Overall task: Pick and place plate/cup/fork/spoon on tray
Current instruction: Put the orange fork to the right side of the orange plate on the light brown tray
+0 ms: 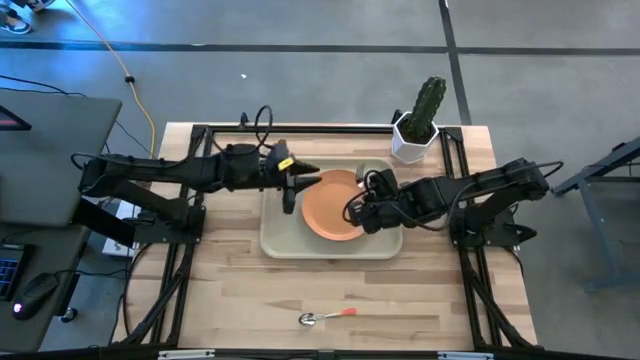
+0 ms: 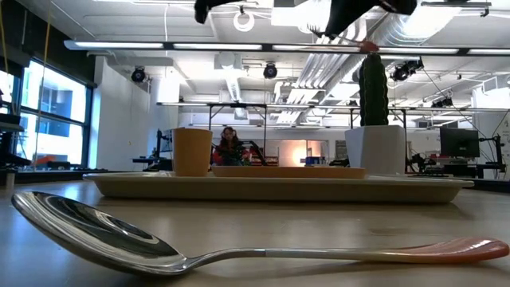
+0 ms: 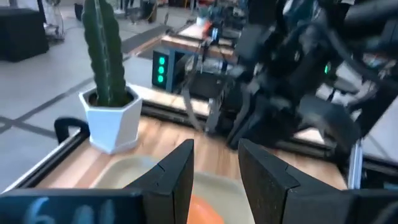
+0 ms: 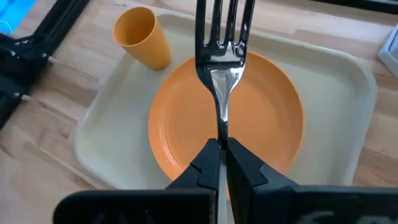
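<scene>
Beige, wide and round-cornered, with a raised rim: tray, lying directly beneath both grippers, plate and cup already on board. Orange, flat, plastic-looking and much wider than the cup: plate, seated in the tray under the right gripper, slightly toward the far side of centre in the high view. Small, round, orange, upright: cup, standing on the tray just beside the plate rim, beneath the left gripper as seen from above. Slim, metal, silver tines pointing forward past the fingertips: fork, clamped by its neck between the right fingers, held above the plate, not yet set down; handle hidden behind the fingers. Slim, metal, shiny round bowl, orange-red handle: spoon, flat on the bare wood well in front of the tray, well apart from both grippers, untouched.

Judged progress: two of four items placed, third in the air over the tray, fourth waiting. Remaining, by this reading: lower and release the fork, then fetch the spoon from the near edge of the table.

Left fingers spread apart with nothing between them, hovering over the tray's left part, aimed across toward the right arm. Right fingers pressed together on the fork.
</scene>
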Controlling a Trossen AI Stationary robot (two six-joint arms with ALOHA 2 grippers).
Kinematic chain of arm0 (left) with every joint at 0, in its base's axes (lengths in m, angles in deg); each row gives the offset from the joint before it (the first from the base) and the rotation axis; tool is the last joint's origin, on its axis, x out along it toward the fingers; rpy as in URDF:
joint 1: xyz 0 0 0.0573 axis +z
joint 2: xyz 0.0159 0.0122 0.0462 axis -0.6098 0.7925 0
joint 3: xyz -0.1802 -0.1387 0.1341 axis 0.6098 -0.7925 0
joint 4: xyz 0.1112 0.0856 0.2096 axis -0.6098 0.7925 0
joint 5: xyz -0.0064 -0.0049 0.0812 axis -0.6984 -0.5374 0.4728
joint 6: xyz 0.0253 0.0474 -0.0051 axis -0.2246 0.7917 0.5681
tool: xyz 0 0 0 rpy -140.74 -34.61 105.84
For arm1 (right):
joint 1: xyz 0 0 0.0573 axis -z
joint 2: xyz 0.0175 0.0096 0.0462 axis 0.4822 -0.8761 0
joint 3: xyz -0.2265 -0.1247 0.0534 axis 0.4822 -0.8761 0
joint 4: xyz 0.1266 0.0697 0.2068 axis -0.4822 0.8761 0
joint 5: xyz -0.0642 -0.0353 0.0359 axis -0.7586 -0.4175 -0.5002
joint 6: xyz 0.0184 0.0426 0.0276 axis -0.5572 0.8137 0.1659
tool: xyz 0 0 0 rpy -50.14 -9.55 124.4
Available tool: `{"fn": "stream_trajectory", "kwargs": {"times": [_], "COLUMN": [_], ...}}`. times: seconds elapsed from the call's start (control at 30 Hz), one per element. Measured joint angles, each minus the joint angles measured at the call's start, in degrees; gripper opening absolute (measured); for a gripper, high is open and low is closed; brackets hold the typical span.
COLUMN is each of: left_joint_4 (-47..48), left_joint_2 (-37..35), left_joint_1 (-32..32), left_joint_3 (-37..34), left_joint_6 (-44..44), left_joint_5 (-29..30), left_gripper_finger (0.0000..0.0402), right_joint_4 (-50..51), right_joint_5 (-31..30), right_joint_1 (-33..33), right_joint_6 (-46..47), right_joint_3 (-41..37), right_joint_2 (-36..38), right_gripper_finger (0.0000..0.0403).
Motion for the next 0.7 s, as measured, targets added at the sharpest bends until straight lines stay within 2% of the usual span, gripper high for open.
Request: {"fn": "stream_trajectory", "kwargs": {"times": [0.17,0.4,0.57,0.7], "left_joint_4": [-5.67,-7.63,-13.66,-19.56], "left_joint_2": [2.15,5.02,8.02,11.27], "left_joint_1": [2.77,4.29,4.31,4.31], "left_joint_3": [0.04,0.00,0.00,0.01], "left_joint_6": [-1.67,-1.51,-0.99,-0.15], "left_joint_5": [-5.10,-5.60,-5.52,-7.71], "left_gripper_finger": [0.0117,0.0117,0.0117,0.0117], "right_joint_4": [-1.13,-3.28,-3.13,-4.54], "right_joint_5": [2.92,2.35,2.54,2.64], "right_joint_1": [2.22,4.61,5.34,5.29], "right_joint_6": [-3.05,-9.54,-10.14,-13.17], "right_joint_3": [-0.52,-0.52,-0.52,-0.52], "right_joint_2": [0.00,0.02,0.02,0.02], "right_gripper_finger": [0.0000,0.0000,0.0000,0.0000]}}
